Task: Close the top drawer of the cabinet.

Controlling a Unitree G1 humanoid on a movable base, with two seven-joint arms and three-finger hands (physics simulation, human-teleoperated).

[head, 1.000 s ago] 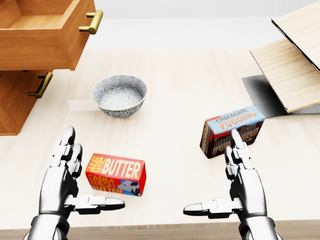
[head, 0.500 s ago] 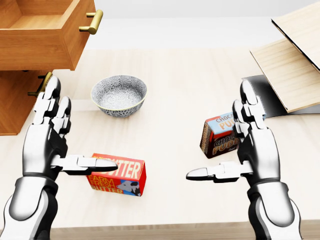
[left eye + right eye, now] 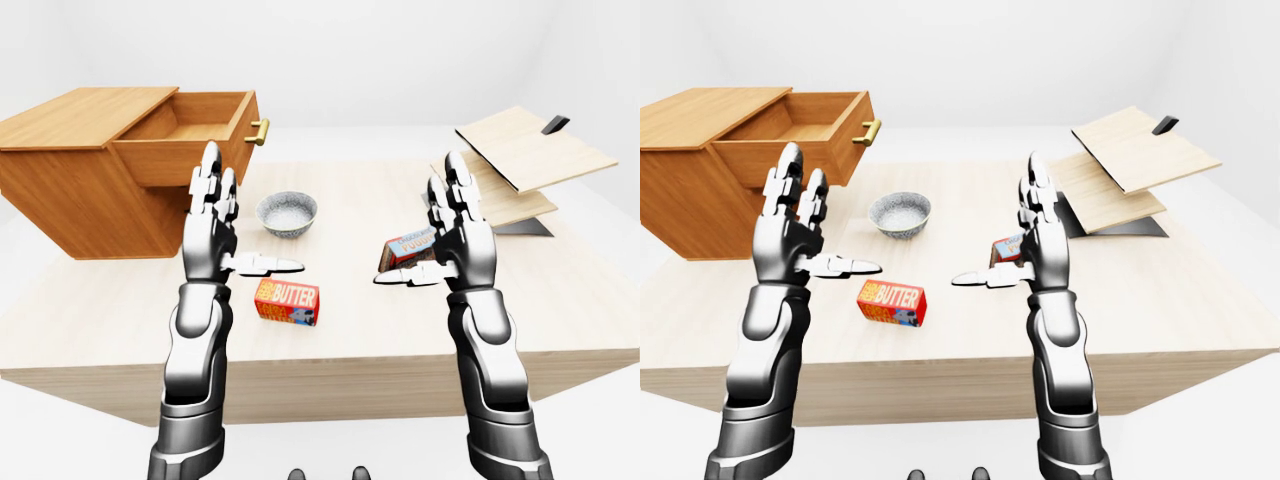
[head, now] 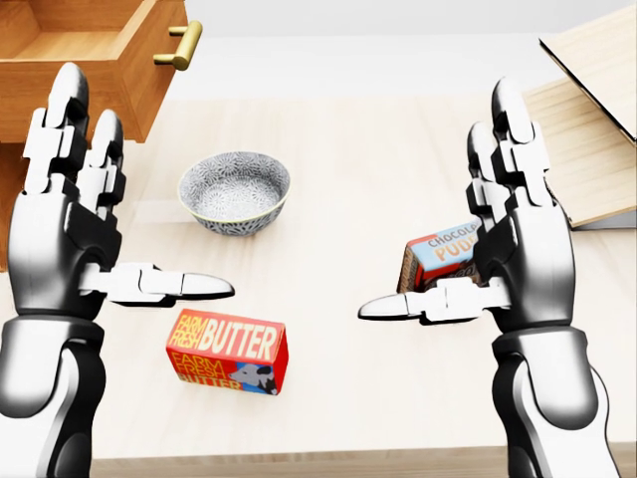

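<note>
With top drawer (image 3: 195,140) standing pulled out of cabinet (image 3: 75,185) at upper left of left-eye view, my left robot hand (image 3: 212,225) nearer: drawer face up and slightly right, close beyond it. Right robot hand (image 3: 455,235) well apart. Both raised over tabletop (image 3: 360,320), fingers spread, empty. Brass handle (image 3: 259,131) faces right; push goes leftward along drawer's slide axis.

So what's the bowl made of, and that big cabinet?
The bowl looks like glazed ceramic: a glossy surface with a fine grey pattern. The cabinet looks like wood with a smooth finish, with grain lines across its warm brown panels. Both are rendered, so that's only how they look.
</note>
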